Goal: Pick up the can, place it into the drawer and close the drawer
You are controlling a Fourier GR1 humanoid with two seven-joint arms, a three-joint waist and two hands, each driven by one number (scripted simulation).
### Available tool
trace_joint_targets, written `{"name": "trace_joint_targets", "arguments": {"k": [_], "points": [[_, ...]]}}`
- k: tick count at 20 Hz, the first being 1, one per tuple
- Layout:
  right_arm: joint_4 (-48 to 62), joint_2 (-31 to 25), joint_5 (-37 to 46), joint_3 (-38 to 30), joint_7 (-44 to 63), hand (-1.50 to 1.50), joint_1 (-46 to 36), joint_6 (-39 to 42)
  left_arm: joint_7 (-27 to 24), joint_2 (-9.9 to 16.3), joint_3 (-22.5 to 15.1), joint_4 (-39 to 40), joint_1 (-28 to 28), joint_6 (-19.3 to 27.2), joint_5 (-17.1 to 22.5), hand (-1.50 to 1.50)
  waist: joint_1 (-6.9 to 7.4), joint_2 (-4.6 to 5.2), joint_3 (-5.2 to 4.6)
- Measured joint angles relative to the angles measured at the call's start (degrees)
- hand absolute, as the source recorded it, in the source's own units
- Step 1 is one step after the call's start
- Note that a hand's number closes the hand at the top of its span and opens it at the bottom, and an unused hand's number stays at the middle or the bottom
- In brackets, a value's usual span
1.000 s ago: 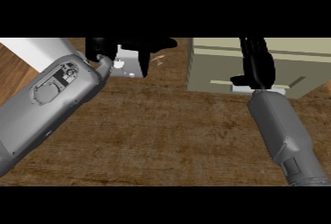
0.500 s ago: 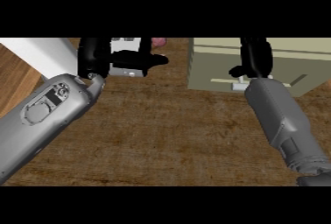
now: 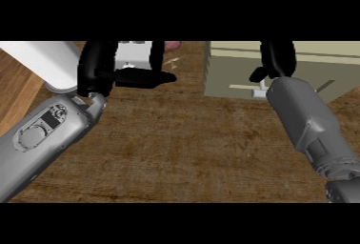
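We are looking down at our brown wooden bench [image 3: 183, 157]. Our left hand [image 3: 105, 71] is sitting near the top left of the view. Its black fingers [image 3: 144, 77] are curling around a small silver can [image 3: 134, 53], and the thumb is sticking out to the right across the front of it. The can is showing only in part, because our hand is hiding most of it. It is standing on the bench at the far edge of the view, to the left of the drawer and apart from it. A small pink thing [image 3: 173, 45] is peeking out just beside the can at the top, and we cannot tell what it is. Our right hand [image 3: 275, 59] is at the top right, over the pale green box-shaped drawer [image 3: 232, 71]. Its fingers are pointing up and reaching past the top of the view, so we cannot tell if they are open or shut. Our two grey forearms are coming up from the bottom corners.
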Motion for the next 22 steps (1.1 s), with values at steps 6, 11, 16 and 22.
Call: {"name": "trace_joint_targets", "arguments": {"k": [6,11,16,22], "points": [[-0.11,0.60,-4.55,-3.93,-6.80,-1.50,-0.88,0.77,-0.95,0.25,0.72,-0.59,1.80,-0.34,-0.54,-1.50,-0.68,0.28,0.14],[-1.10,1.51,-11.01,-9.32,-12.96,-1.50,-1.52,3.68,-1.44,0.61,1.21,-1.65,3.72,-0.60,-0.60,-1.50,-1.07,0.23,0.23],[-2.16,3.36,-18.24,-15.06,-18.30,-1.50,-3.02,8.15,-2.31,1.45,2.10,-2.39,5.98,-0.99,-0.73,-1.50,-1.17,0.22,0.32],[-2.66,5.88,-26.18,-21.32,-21.07,-1.50,-5.03,12.92,-2.96,1.96,3.17,-3.56,8.41,-1.09,-1.22,-1.50,-1.72,-0.07,0.27]]}}
